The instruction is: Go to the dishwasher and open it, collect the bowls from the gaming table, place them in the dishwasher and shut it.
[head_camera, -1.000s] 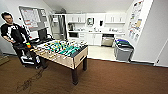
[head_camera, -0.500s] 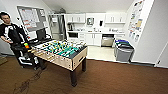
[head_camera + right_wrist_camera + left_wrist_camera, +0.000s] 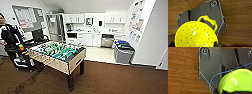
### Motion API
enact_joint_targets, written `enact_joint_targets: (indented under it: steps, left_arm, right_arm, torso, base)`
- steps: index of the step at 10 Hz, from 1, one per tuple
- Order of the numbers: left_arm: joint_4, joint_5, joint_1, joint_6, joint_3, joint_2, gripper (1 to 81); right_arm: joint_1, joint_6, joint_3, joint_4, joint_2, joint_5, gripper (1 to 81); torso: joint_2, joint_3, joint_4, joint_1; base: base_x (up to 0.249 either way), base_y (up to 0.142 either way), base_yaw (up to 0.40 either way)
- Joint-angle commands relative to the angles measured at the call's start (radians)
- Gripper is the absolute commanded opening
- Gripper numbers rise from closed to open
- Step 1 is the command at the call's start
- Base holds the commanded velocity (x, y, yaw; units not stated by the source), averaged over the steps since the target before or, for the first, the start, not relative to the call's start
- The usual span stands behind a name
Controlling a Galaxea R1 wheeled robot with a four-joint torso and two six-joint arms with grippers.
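The dishwasher (image 3: 108, 41), a steel front under the white kitchen counter, stands at the far wall right of centre. In the left wrist view a glossy yellow-green bowl (image 3: 236, 81) hangs over the brown floor, with my left gripper (image 3: 226, 92) shut on its rim. The right wrist view has a yellow bowl (image 3: 196, 35) with small holes and a looped handle, and my right gripper (image 3: 194, 45) is shut on it. The gaming table is in view.
A foosball table (image 3: 75, 61) stands close ahead on the left. A person (image 3: 8, 37) stands beside it at the far left, with cables (image 3: 23, 83) on the brown floor. Grey bins (image 3: 123, 51) sit right of the dishwasher, a steel fridge (image 3: 53, 27) left.
The whole head view has shifted: the camera has moved closer, so the foosball table looks larger and nearer. The person stays at the left edge.
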Motion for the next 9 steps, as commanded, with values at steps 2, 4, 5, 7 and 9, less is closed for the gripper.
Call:
enact_joint_targets:
  steps: [2, 4, 5, 7, 9]
  left_arm:
    - [0.001, 0.049, -0.041, 0.006, -0.003, -0.013, 1.0]
    - [0.001, 0.049, -0.041, 0.006, -0.003, -0.013, 1.0]
    - [0.001, 0.049, -0.041, 0.006, -0.003, -0.013, 1.0]
    - [0.000, 0.049, -0.041, 0.006, -0.003, -0.010, 1.0]
    - [0.000, 0.049, -0.041, 0.006, -0.003, -0.009, 1.0]
  right_arm:
    - [0.042, -0.004, 0.005, -0.006, -0.028, -0.059, 1.0]
    - [0.042, -0.004, 0.001, -0.007, -0.015, -0.061, 1.0]
    - [0.042, -0.004, -0.001, -0.007, -0.013, -0.061, 1.0]
    - [0.039, -0.004, -0.005, -0.009, -0.007, -0.061, 1.0]
    - [0.041, -0.006, -0.010, -0.015, 0.001, -0.061, 1.0]
  torso:
    - [0.000, 0.000, 0.000, 0.001]
    - [0.000, 0.000, 0.000, 0.001]
    - [0.000, 0.000, 0.000, 0.001]
    - [0.000, 0.000, 0.000, 0.001]
    - [0.000, 0.000, 0.000, 0.001]
  base:
    - [0.171, -0.078, 0.000]
    - [0.171, -0.079, 0.000]
    - [0.171, -0.080, 0.000]
    - [0.174, -0.085, 0.000]
    - [0.178, -0.088, 0.000]
